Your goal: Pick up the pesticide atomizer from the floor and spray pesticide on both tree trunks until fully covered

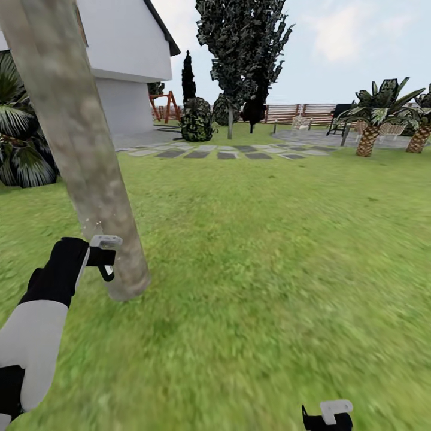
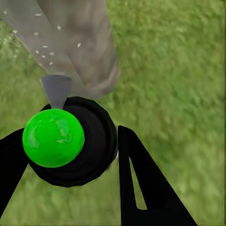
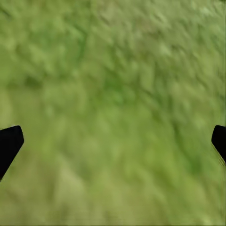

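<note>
the left pincer (image 2: 70, 155) is pinching the pesticide atomizer (image 2: 77, 141), aiming it at the tree trunk (image 1: 84, 155) just beside it. small, rigid and probably light, it looks best gripped around its body. the right pincer (image 3: 113, 141) is hanging spread over grass.

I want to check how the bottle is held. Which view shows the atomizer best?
The left wrist view: the atomizer sits close up between the left pincer's fingers, its nozzle toward the trunk. The head view shows the left pincer against the trunk; there the bottle is too small to make out. The right wrist view shows grass.
</note>
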